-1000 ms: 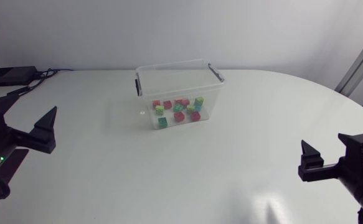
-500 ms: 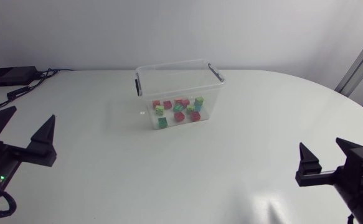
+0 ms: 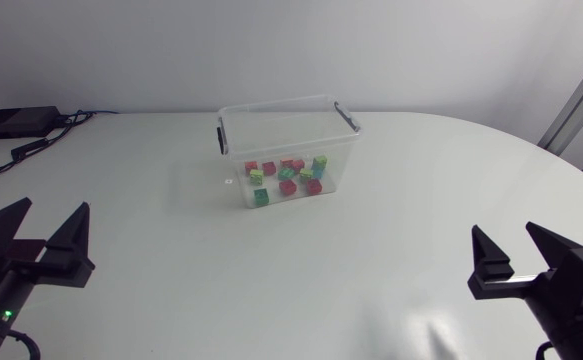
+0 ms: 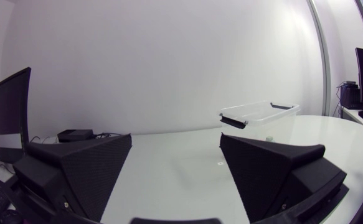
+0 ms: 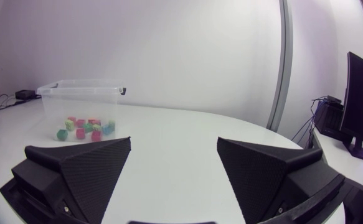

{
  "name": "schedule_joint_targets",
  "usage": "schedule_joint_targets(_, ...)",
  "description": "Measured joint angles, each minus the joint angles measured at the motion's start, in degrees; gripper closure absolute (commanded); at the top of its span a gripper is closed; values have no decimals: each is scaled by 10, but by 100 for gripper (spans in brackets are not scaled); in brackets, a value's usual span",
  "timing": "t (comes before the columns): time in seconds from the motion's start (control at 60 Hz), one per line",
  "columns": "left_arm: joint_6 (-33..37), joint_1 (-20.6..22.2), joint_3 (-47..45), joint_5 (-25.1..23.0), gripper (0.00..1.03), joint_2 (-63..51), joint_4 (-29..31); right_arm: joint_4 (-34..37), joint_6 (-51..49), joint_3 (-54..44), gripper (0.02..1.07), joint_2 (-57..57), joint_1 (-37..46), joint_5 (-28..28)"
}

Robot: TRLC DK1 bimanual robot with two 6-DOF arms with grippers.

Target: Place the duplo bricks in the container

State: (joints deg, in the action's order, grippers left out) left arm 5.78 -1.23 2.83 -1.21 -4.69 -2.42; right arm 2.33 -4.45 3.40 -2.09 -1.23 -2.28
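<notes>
A clear plastic container (image 3: 286, 140) with black handle clips stands upright at the middle back of the white table (image 3: 371, 260). Several duplo bricks (image 3: 286, 178) in red, green, yellow and blue lie on its floor. No brick shows on the table outside it. My left gripper (image 3: 53, 208) is well above the table at the front left, open and empty, far from the container. My right gripper (image 3: 503, 230) is at the front right, open and empty too. Ahead of the left gripper (image 4: 175, 140) the container (image 4: 259, 118) stands off to one side. Past the right gripper (image 5: 174, 142) the container (image 5: 81, 99) and bricks (image 5: 84, 127) lie well ahead.
A black box (image 3: 16, 122) with cables sits at the table's back left corner. A tiny pale speck (image 3: 228, 181) lies on the table just left of the container. The table's curved edge runs along the right side.
The left gripper has drawn back toward the front edge of the table, down and slightly left; the right one has mostly turned in place. The container and bricks have not moved.
</notes>
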Motion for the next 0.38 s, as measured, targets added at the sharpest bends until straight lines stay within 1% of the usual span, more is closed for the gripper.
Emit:
schedule_joint_targets(0.183, -36, 9, -16, 7, 4, 36, 23, -21, 24, -9, 7, 17, 9, 19)
schedule_joint_targets(0.383, -40, 9, -16, 8, 4, 36, 25, -25, 32, -10, 7, 17, 9, 21)
